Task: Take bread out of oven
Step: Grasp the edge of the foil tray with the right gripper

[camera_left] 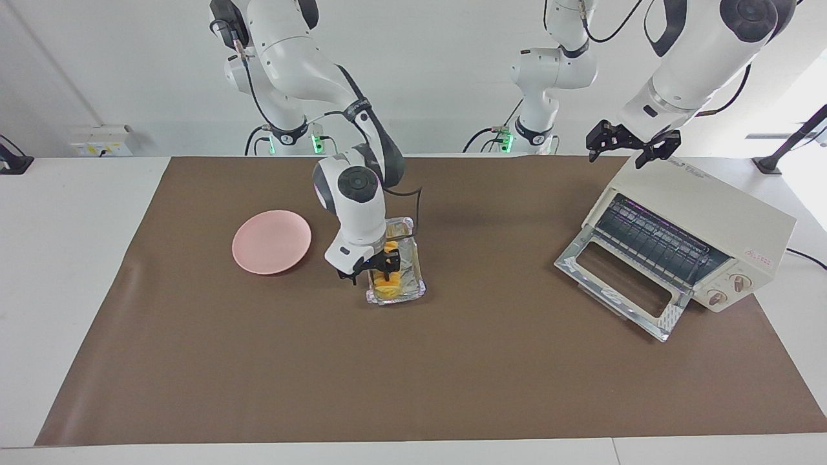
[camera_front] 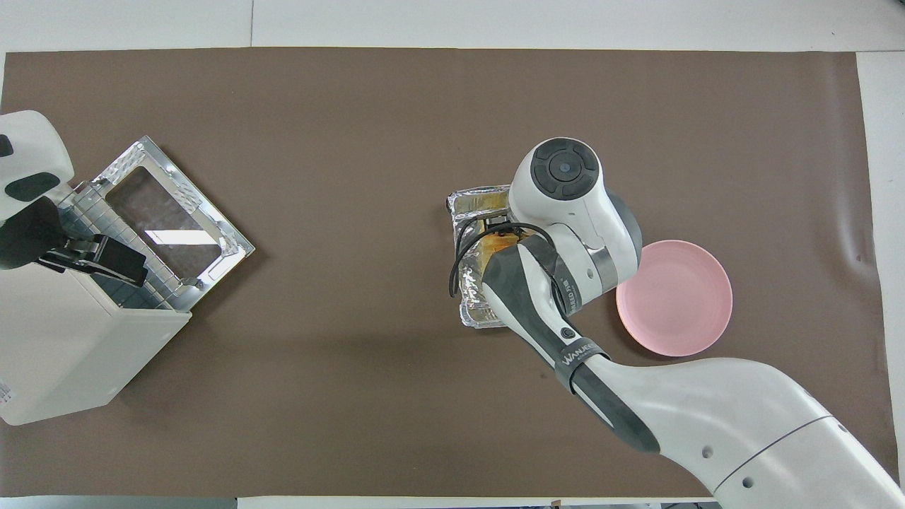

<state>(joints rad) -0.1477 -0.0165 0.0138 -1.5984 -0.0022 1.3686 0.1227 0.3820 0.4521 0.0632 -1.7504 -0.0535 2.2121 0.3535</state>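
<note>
The bread, a golden-yellow loaf, lies in a crinkled foil tray at the middle of the brown mat, outside the oven. My right gripper reaches down into that tray with its fingers apart, one on either side of the loaf; whether they press on it I cannot tell. In the overhead view the right wrist hides most of the bread and tray. The cream oven stands at the left arm's end, its glass door dropped open and its rack bare. My left gripper hangs open over the oven's top.
A round pink plate lies beside the foil tray, toward the right arm's end of the table. The oven's open door juts out flat over the mat. A black cable loops from the right wrist over the tray.
</note>
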